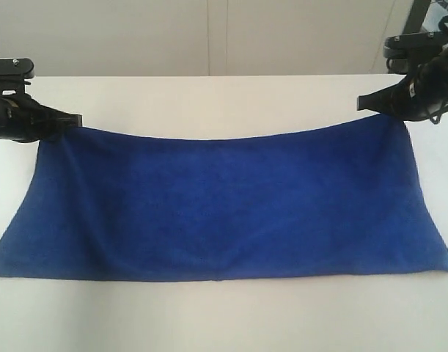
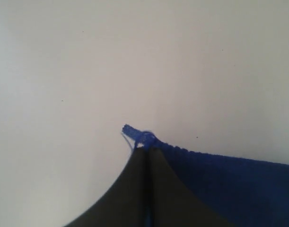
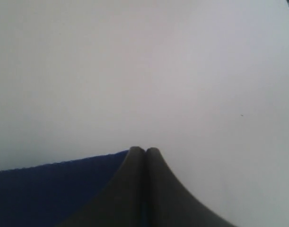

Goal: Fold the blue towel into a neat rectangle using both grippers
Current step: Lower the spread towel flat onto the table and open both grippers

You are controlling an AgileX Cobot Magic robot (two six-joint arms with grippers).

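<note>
on the left, the left gripper (image 1: pixel 71 119) has its jaws pressed together on the far left corner of the blue towel (image 1: pixel 224 205), and a tuft of hem pokes past the tips. between the arms the far edge sags, and the near edge lies flat on the white table (image 1: pixel 224 315). on the right, the right gripper (image 1: pixel 369 103) is closed too, seemingly on the far right corner, though its own camera shows only the cloth's edge at the tips. such a thin hold could slip if the arms pull apart or move unevenly, skewing the fold. i count one towel, two grippers, one table.
</note>
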